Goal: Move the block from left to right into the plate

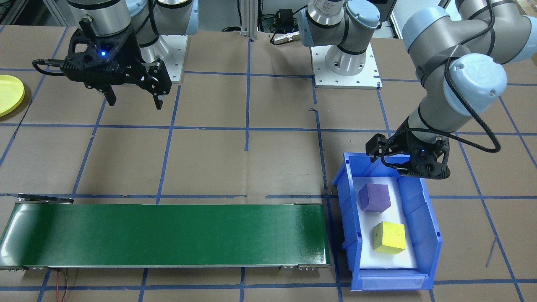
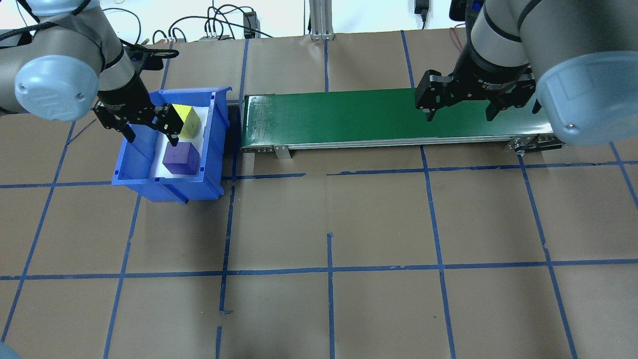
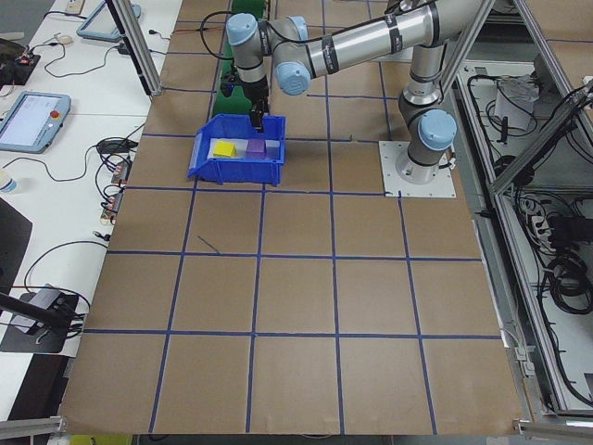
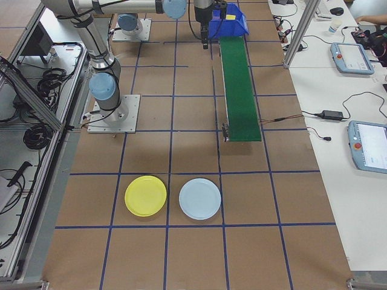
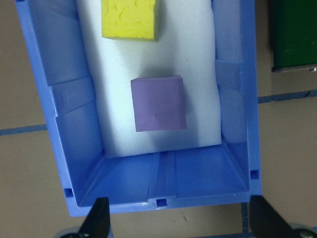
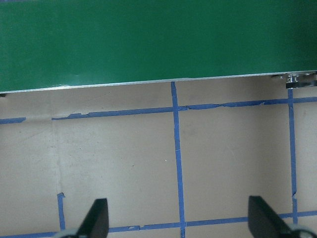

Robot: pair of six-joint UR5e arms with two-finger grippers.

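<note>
Blocks wait in the blue bin [image 2: 130, 167]: purple block [image 2: 181, 158] near, yellow block [image 2: 188, 121] far. Left gripper [image 2: 148, 128] hangs above, jaws wide and empty; descending off-centre, a finger could catch the bin wall. Right gripper [image 2: 459, 110], also wide, hovers over the bare table beside the green conveyor [image 2: 339, 117]. The yellow plate [image 4: 145, 195] lies well apart.

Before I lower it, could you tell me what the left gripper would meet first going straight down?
Probably the purple block or the blue bin's floor beside it; the left gripper is inside the near end wall. Depth is uncertain.
</note>
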